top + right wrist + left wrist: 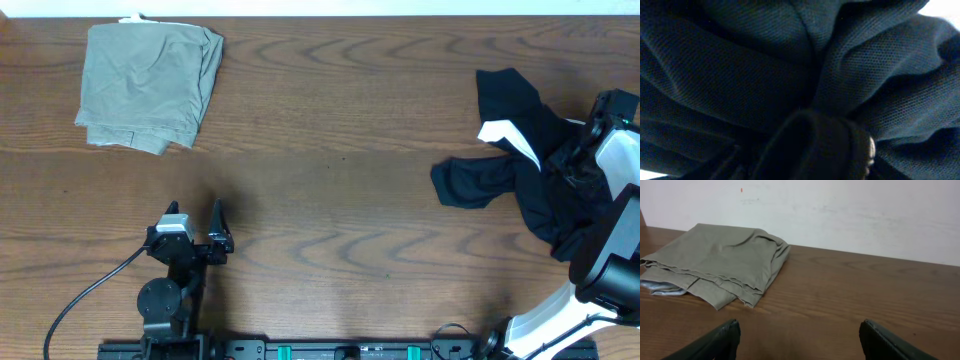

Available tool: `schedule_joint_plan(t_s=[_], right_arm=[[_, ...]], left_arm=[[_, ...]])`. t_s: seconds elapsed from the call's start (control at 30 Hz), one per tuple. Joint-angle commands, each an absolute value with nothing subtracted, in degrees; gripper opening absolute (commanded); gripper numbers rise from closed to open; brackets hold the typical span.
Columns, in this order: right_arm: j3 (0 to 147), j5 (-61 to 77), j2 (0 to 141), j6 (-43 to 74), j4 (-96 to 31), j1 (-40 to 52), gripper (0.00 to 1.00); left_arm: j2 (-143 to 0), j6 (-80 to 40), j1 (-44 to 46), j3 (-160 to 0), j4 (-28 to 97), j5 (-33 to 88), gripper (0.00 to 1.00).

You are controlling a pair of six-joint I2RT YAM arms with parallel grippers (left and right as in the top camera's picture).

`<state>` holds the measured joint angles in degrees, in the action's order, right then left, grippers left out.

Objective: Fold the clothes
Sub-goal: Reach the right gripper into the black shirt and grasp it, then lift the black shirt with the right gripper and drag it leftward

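Risk: right gripper (580,168) sits buried in the crumpled black fabric garment with white panel (515,150), can't tell if fingers are clamped; a multi-layer pinch drags the whole heap. left gripper (195,218) fingers apart, empty, garment far from them

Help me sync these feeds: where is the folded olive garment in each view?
Overhead: olive garment top left on the table.
Left wrist: olive garment left of centre, near the wall.
Right wrist: not in it; black fabric fills the frame.
Shared landmark: table edge against the wall, overhead and left wrist.

Folded olive garment (715,265) on the table (865,295) (fingers (722,340) apart)
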<state>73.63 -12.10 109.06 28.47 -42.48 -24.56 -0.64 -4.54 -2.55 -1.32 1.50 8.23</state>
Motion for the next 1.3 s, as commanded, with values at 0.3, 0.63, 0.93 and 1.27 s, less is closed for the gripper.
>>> schedule_joint_plan(t_s=[0.3, 0.63, 0.93, 1.27], right_arm=[[76.2, -8.3, 97.6, 28.9, -43.9, -23.2, 0.22], [76.2, 4.8, 86.0, 28.9, -44.1, -16.0, 0.01], [76.2, 14.5, 81.5, 32.8, -43.0, -1.5, 0.01], [76.2, 14.9, 82.0, 41.7, -34.1, 17.8, 0.01]], left_arm=[[-0.6, -5.0, -2.8, -0.3, 3.4, 9.4, 0.78], [-0.6, -5.0, -2.8, -0.3, 3.4, 9.4, 0.78], [-0.6, -5.0, -2.8, -0.3, 3.4, 9.4, 0.78], [-0.6, -5.0, -2.8, -0.3, 3.4, 9.4, 0.78]])
